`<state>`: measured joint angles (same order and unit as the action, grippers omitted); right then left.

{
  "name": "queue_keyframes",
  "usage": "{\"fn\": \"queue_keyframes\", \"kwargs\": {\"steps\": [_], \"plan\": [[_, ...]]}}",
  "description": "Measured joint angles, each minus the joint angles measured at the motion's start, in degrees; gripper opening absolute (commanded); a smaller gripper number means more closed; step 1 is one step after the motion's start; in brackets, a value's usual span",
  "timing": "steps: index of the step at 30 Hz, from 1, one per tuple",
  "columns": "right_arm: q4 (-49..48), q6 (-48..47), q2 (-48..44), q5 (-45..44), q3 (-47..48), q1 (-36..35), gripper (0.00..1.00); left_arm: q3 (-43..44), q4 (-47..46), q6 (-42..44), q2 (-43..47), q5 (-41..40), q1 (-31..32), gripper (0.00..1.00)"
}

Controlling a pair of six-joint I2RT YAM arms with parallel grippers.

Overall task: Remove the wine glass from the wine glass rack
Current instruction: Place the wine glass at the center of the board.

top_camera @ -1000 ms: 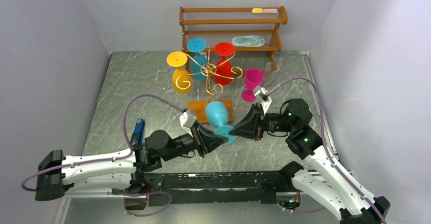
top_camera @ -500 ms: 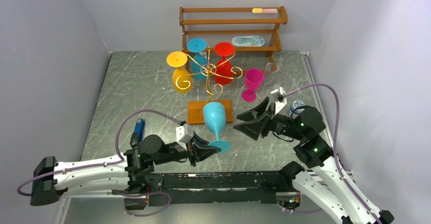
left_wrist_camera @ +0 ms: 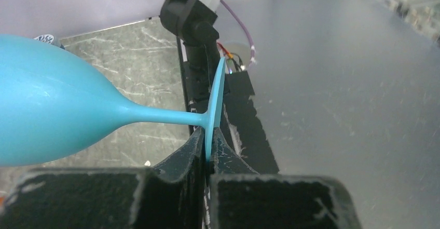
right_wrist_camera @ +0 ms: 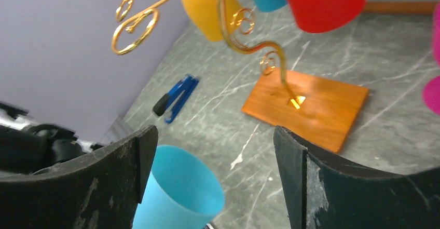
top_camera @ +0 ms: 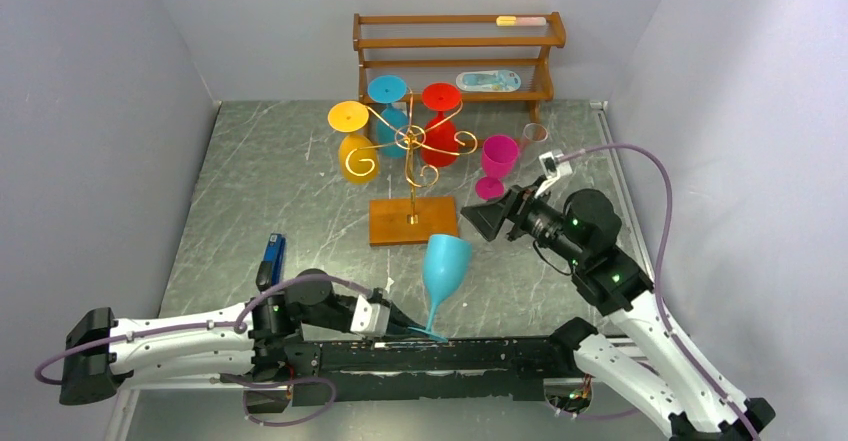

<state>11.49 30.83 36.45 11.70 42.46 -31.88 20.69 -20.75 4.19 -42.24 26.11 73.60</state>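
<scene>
Clamping the foot of the light blue wine glass (top_camera: 445, 261), my left fingers (top_camera: 396, 313) are pressed together on the thin disc near its rim. In the left wrist view, the disc stands edge-on in the narrow slit between the two black fingers (left_wrist_camera: 194, 153), and the stem and bowl (left_wrist_camera: 52, 109) extend away to the left.

Position of the glass:
- It is off the wine glass rack (top_camera: 410, 139) and near of the rack's wooden base (top_camera: 412, 221), apart from it.
- Its bowl and open end point away from me toward the rack, and the stem is nearly level.
- Its foot sits low at the near edge of the counter (top_camera: 260, 181), by the black rail between my arm bases. I cannot tell whether the foot touches anything.

My right fingers (top_camera: 487, 223) stand wide apart and hold nothing. They sit just right of the wooden base and point left. In the right wrist view both fingers (right_wrist_camera: 119, 169) frame the gold pole (right_wrist_camera: 283, 81), the base (right_wrist_camera: 311, 104) and the rim of the blue bowl (right_wrist_camera: 176, 187).

Remaining items:
- A yellow glass (top_camera: 352, 146), a blue glass (top_camera: 388, 96) and a red glass (top_camera: 440, 131) hang on the rack's wire arms.
- A magenta glass (top_camera: 497, 156) stands on the counter right of the rack, and a clear glass (top_camera: 533, 136) stands just beyond it.
- A wooden shelf (top_camera: 455, 56) stands at the far wall.
- A blue and black object (top_camera: 274, 256) lies on the left of the counter.
</scene>
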Motion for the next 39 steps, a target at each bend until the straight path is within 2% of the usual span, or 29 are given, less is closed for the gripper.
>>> {"fn": "queue_keyframes", "kwargs": {"steps": [5, 12, 17, 23, 30, 35, 39], "plan": [[0.22, 0.5, 3.65, 12.0, 3.87, 1.77, 0.89, 0.09, 4.46, 8.46, 0.04, 2.78, 0.0, 0.05], [0.42, 1.2, 10.34, 32.68, 10.73, 6.34, 0.86, 0.33, 9.03, 14.84, 3.8, 2.84, 0.0, 0.05], [5.64, -0.55, 11.91, 35.17, 11.17, 6.93, 0.76, 0.48, 10.62, 17.07, 4.57, 2.75, 0.0, 0.05], [-0.37, 2.64, 10.21, 43.21, 6.97, 7.04, 0.69, 1.4, 11.37, 19.12, 3.93, 4.57, 0.0, 0.05], [0.68, 0.44, 13.29, 46.97, 7.3, 7.02, 0.61, 4.85, 14.62, 21.51, 1.22, 5.29, 0.0, 0.05], [-2.21, 1.79, 13.33, 48.7, 5.01, 6.67, 0.6, 6.1, 16.92, 22.21, 1.01, 5.38, 0.0, 0.05], [-5.07, 3.63, 13.55, 50.45, 4.35, 6.36, 0.49, 6.12, 19.19, 22.53, 2.67, 5.22, 0.0, 0.05]]}}
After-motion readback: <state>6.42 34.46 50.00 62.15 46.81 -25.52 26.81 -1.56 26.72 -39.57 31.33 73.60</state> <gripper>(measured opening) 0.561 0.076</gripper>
